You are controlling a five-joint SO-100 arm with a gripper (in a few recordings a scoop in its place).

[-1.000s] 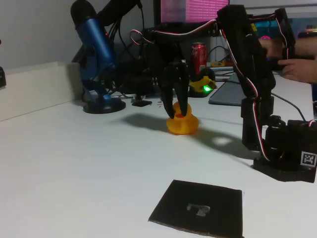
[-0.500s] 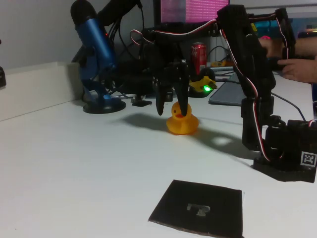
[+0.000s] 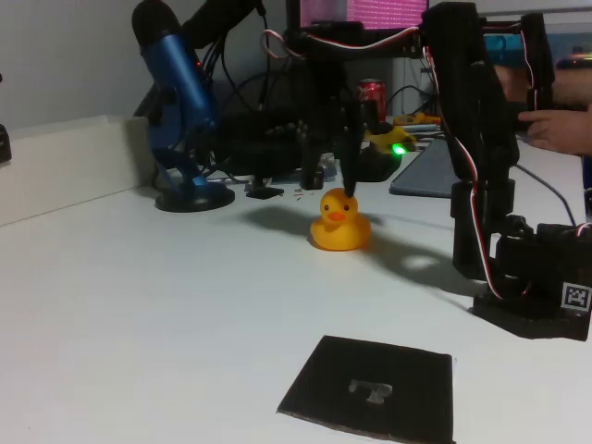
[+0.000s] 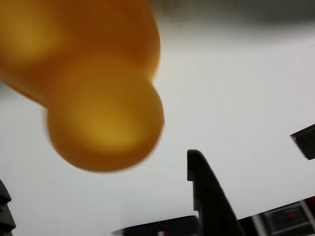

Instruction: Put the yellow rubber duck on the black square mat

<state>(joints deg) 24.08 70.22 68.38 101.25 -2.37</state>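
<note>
On the white table [image 3: 139, 305], the yellow rubber duck [image 3: 339, 222] is sitting upright and free, beak facing the fixed camera, well behind the black square mat [image 3: 370, 388], which is lying flat near the front edge. Directly above the duck's head the gripper [image 3: 333, 180] is hanging with its two fingers apart and gripping nothing; one fingertip [image 3: 352, 185] is hovering just over the crown. Close under the wrist camera the duck [image 4: 93, 83] is showing as a blurred orange mass beside one dark finger [image 4: 206, 191]. It is looking hollow, light and squashy, with a glossy skin likely to slip, so I am judging a gentle pinch across the round head, or across the body's sides lower down, as the safest hold.
</note>
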